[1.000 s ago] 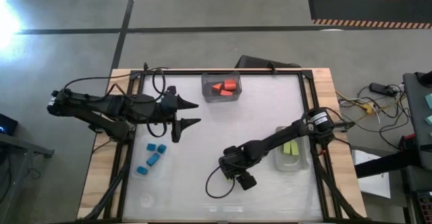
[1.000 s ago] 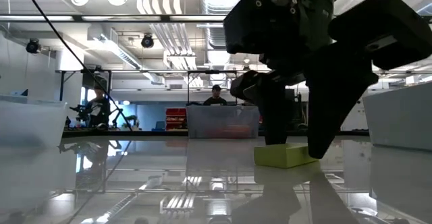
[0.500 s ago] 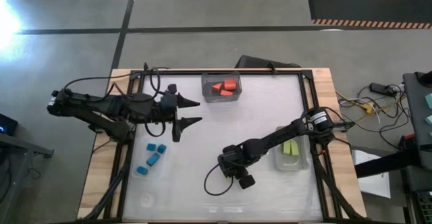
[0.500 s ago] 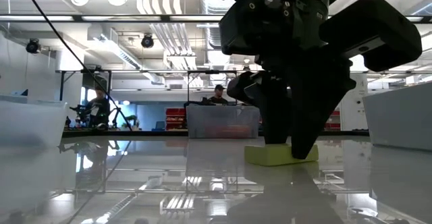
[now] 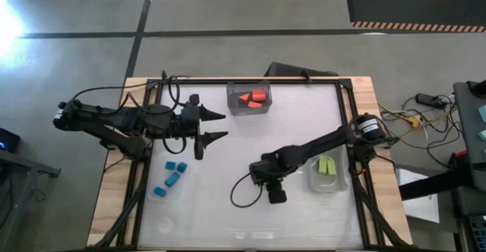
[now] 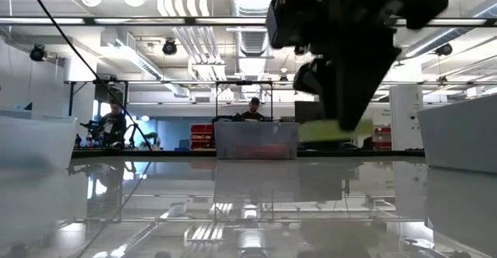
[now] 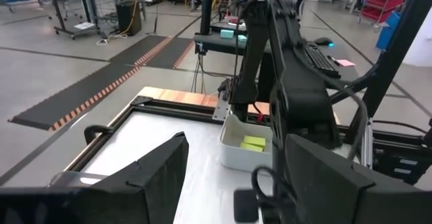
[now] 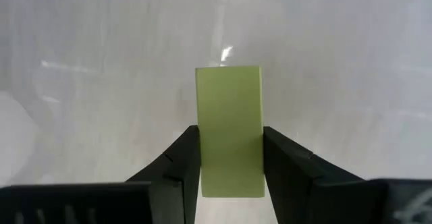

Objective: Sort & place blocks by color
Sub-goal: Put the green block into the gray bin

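Note:
My right gripper hangs over the middle of the table, shut on a yellow-green block. In the low view this block floats above the tabletop. My left gripper waits open at the table's far left, holding nothing. Red blocks lie in a clear bin at the far edge. More yellow-green blocks lie in a bin at the right. Several blue blocks lie near the left. My right gripper pinches the yellow-green block by its two long sides between its two fingers, close to one end. The fingers come from above, pointing down. The block is lifted clear of the table and stays about level, its other end reaching past the fingertips.
Black frame rails run along the table's edges. In the low view, clear bins stand at the left, the far middle and the right. A cable loop hangs by my right gripper. People show in the room behind.
My right gripper has shut on the yellow-green block that lay on the table, then gone up with it. The block has left the tabletop and now hangs clear, still about level.

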